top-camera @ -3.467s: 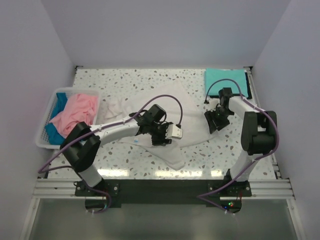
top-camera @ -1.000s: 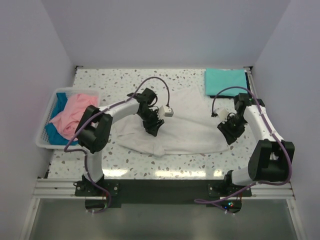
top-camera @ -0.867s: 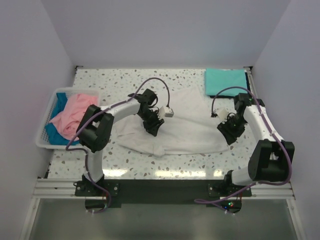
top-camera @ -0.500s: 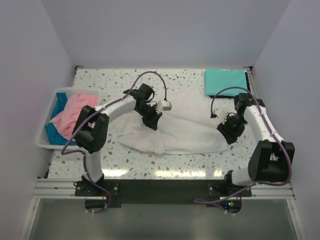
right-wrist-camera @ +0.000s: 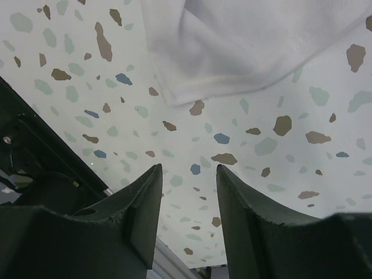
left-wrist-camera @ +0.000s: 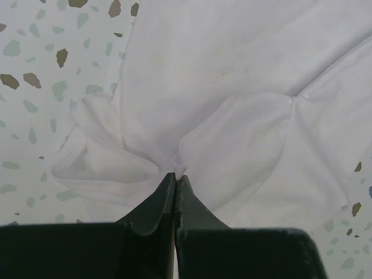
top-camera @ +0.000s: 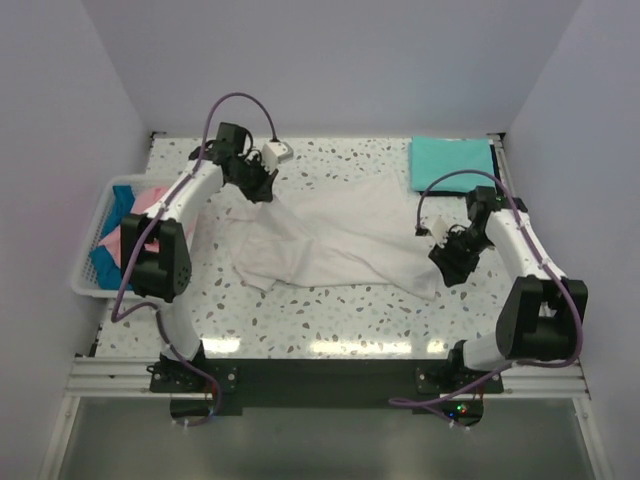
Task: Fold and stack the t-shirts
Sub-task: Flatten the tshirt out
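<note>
One speckled table [top-camera: 330, 320] carries everything. There are four shirts, one basket and two grippers.

The white shirt [top-camera: 340, 235] is the largest piece of cloth. It lies spread and rumpled across the middle of the table, with its far left corner drawn out to a point.

The white lattice basket [top-camera: 78, 280] sits well to the left of the white shirt, at the table's left edge. The pink shirt [top-camera: 112, 240] is heaped in the basket, and the blue shirt [top-camera: 103, 268] shows beneath and beside it.

The teal shirt [top-camera: 450, 165] lies folded flat beyond the white shirt's right end, in the table's far right corner and apart from it.

The left gripper [left-wrist-camera: 175, 177] is at the white shirt's far left corner. Its jaws are pressed together, pinching a gathered fold of that cloth, and creases fan out from the pinch.

The right gripper [right-wrist-camera: 187, 171] is at the white shirt's near right corner. Its jaws are spread with nothing between them, over bare speckled table. The shirt's hemmed corner lies just past the fingertips, not touched.
</note>
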`<state>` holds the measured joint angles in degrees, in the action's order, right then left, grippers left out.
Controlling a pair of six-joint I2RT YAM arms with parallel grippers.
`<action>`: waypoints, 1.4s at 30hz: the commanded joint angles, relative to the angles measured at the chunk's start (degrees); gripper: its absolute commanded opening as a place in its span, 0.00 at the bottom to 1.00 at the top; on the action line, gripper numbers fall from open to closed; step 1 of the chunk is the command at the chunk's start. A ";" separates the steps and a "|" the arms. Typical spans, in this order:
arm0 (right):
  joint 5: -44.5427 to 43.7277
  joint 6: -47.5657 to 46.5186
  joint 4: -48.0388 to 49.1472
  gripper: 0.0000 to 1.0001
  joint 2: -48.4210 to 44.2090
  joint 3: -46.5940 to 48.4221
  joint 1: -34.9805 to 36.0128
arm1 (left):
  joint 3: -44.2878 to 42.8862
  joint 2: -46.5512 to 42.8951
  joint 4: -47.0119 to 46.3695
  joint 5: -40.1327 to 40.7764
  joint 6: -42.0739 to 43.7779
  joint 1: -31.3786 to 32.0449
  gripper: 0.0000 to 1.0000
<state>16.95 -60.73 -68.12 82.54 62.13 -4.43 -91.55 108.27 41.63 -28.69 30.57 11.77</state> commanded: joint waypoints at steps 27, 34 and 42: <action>-5.87 7.20 19.95 0.37 1.74 -14.48 17.87 | 1.37 -0.16 -0.93 2.50 -2.00 0.89 0.00; -8.16 5.98 24.25 0.41 3.68 -18.00 17.96 | 2.60 -1.13 -1.20 3.46 -2.18 0.89 0.00; -11.76 5.88 27.60 0.04 2.63 -18.28 18.05 | 6.38 -5.51 -2.16 2.85 -4.46 -0.16 0.00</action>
<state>7.35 -54.43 -44.51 85.08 44.97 13.56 -85.65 108.07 41.23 -25.06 28.14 12.67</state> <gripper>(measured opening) 0.097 0.019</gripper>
